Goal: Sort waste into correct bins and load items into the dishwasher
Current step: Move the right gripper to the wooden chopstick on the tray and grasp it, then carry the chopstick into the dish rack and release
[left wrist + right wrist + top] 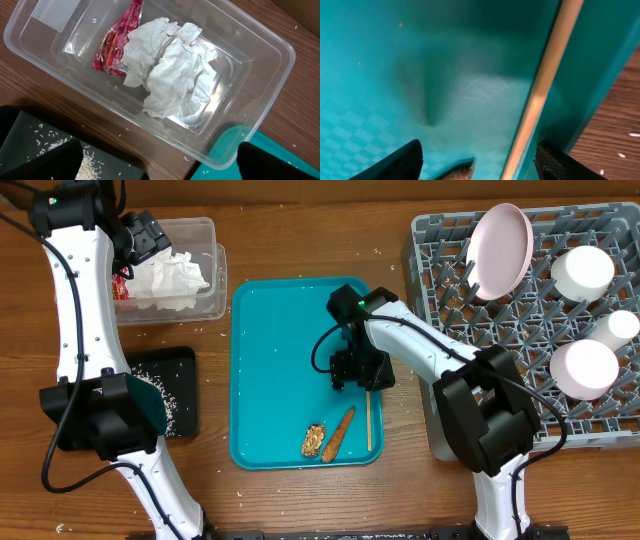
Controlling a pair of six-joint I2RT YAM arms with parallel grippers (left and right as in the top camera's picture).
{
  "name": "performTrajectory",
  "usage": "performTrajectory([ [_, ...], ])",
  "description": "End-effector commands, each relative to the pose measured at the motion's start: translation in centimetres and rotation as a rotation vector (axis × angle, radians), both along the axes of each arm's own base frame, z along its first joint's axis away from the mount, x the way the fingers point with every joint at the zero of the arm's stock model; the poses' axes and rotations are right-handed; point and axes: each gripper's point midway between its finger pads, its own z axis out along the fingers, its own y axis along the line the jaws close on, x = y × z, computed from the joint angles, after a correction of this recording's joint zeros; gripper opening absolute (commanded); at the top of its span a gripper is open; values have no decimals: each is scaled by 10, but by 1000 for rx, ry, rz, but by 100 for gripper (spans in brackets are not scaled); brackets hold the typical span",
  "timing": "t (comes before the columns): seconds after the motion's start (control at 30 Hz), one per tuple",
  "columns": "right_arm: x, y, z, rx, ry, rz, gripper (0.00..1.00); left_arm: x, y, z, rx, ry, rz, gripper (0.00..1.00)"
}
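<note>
A teal tray (270, 360) holds a wooden chopstick (368, 420), an orange carrot piece (339, 434) and a brown food scrap (313, 441). My right gripper (361, 373) is open low over the tray's right side; in its wrist view the chopstick (540, 95) runs between its fingers (480, 162) and the carrot tip (457, 174) shows at the bottom. My left gripper (150, 235) is open and empty above the clear plastic bin (200, 290), which holds crumpled white paper (172, 67) and a red wrapper (117, 42).
A grey dish rack (440, 290) at the right holds a pink plate (502, 248), a white cup (583, 272) and a pink bowl (584, 369). A black tray (178, 395) with scattered rice lies at the left, also seen in the left wrist view (35, 145).
</note>
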Motion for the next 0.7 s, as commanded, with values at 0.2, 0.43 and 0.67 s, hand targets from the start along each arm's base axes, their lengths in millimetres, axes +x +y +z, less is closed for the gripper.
performTrajectory([
  [0.2, 2, -21, -13, -146, -40, 34, 64, -2, -3, 12, -1, -28, 6, 100],
  [0.43, -3, -21, -21, -166, -15, 47, 43, -2, -3, 12, -1, -28, 6, 100],
  [0.67, -5, -18, -21, -155, -8, 45, 22, -2, -3, 12, -1, -28, 6, 100],
])
